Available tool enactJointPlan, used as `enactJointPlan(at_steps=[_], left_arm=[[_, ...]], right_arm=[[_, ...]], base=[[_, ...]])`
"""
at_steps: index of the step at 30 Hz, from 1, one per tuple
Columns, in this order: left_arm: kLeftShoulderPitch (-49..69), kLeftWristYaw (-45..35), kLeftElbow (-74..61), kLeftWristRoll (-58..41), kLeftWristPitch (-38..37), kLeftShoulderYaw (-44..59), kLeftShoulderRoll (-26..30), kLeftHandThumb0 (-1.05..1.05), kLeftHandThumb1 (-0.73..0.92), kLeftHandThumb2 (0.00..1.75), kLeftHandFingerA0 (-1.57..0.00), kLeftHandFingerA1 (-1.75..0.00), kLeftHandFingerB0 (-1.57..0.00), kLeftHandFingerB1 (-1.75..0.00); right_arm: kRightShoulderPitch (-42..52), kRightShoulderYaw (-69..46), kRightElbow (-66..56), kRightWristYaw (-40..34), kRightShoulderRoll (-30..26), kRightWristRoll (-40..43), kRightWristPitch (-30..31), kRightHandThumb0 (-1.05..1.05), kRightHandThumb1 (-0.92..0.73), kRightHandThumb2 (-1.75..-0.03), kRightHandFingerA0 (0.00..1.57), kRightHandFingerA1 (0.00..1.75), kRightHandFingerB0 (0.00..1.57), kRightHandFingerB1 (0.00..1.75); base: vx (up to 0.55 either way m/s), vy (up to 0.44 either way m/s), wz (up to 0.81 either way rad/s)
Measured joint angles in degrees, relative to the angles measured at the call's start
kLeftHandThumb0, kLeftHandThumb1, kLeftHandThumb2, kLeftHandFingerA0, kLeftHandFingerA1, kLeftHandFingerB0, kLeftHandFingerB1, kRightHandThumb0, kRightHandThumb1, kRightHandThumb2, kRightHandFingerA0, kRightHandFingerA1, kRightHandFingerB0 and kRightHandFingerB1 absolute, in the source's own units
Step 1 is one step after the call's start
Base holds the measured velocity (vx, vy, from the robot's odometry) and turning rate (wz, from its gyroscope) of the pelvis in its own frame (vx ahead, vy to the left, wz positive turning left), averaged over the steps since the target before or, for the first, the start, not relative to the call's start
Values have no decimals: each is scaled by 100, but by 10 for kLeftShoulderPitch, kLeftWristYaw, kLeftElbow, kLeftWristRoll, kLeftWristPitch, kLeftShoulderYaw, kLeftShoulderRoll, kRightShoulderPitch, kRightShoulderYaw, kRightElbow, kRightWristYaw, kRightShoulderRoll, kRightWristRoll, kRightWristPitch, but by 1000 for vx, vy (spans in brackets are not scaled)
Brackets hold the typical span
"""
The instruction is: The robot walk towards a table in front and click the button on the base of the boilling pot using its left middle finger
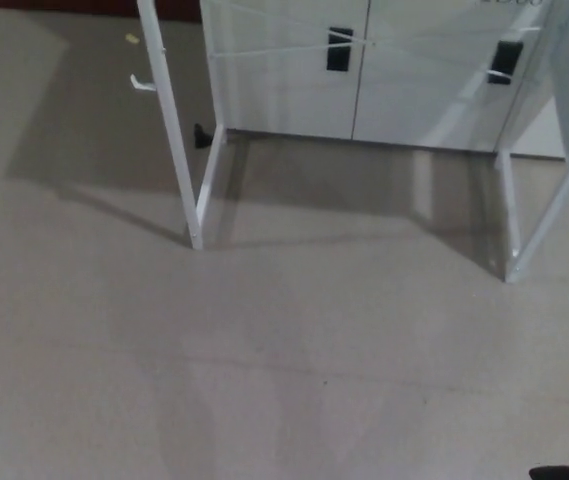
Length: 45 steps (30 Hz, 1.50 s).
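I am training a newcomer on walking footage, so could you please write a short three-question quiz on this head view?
1. True or false: the pot shows in this view.
2. What stands beyond the white table legs? A) white cabinet doors B) a chair C) a person
3. Which robot hand shows at the picture's bottom edge?

Key: 1 false. 2 A, the cabinet doors. 3 The right hand; the left is out of view.
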Motion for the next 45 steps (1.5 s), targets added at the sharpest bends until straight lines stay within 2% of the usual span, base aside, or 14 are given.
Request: enactJointPlan(at_steps=[5,6,11,12,16,17,22,23,32,37,38,41,42,45], left_arm=[[2,3,8,1,-2,-6,3,-39,39,64,-48,-48,-35,-41],[1,4,11,1,-3,-8,4,-38,39,64,-49,-48,-35,-41],[-9,10,22,5,-12,-16,7,-42,39,66,-49,-49,-35,-42],[-9,10,23,6,-13,-18,6,-42,40,66,-48,-48,-34,-41],[-17,12,31,12,-18,-23,7,-39,40,64,-48,-48,-35,-41],[-19,12,32,12,-18,-22,7,-39,40,64,-48,-47,-35,-41],[-9,14,34,13,-21,-23,7,-42,39,66,-48,-49,-35,-42],[-9,14,38,13,-22,-24,8,-41,39,65,-49,-49,-35,-42],[-27,19,45,13,-30,-23,16,-39,41,64,-48,-47,-36,-41],[-20,19,43,13,-30,-23,16,-39,41,64,-47,-46,-36,-41],[-18,19,43,13,-30,-23,16,-39,41,64,-48,-47,-36,-41],[-15,18,39,13,-31,-23,16,-39,41,64,-48,-47,-36,-41],[-17,18,37,13,-31,-24,14,-42,40,66,-50,-48,-34,-41],[-20,18,38,13,-33,-25,13,-41,40,66,-50,-48,-34,-41]], right_arm=[[2,1,9,0,1,0,0,-43,-47,-54,75,42,61,38],[1,1,11,1,1,0,0,-50,-40,-72,70,53,56,50],[-4,-1,20,2,0,2,-1,-49,-39,-71,70,53,56,50],[-4,-2,21,2,-2,2,-1,-44,-46,-53,77,42,62,39],[-14,-5,25,1,-2,4,-1,-48,-42,-57,75,45,60,41],[-17,-5,26,0,-2,4,-1,-51,-40,-72,69,53,56,50],[-9,-3,26,-2,-3,3,-2,-50,-40,-72,69,54,56,50],[-7,-3,27,-2,-3,2,-2,-44,-47,-55,76,43,62,39],[-19,-3,27,-2,3,5,-4,-43,-46,-53,77,42,62,39],[-18,-4,28,-2,3,6,-3,-42,-46,-54,76,42,62,39],[-18,-3,28,-2,3,6,-3,-49,-39,-71,69,53,56,50],[-21,-2,29,-1,5,5,-3,-49,-39,-71,69,53,56,50],[-22,-3,29,-1,1,6,-3,-48,-43,-56,75,44,61,41],[-25,-4,30,-2,-2,6,-3,-44,-47,-55,76,43,61,39]], base=[[148,-80,8],[123,-146,6],[174,-317,31],[211,-259,8],[190,-96,-2],[264,-6,-9],[261,94,-12],[247,277,-24],[189,160,0],[219,-52,8],[237,-163,18],[282,-306,3],[252,-344,27],[252,-191,-2]])
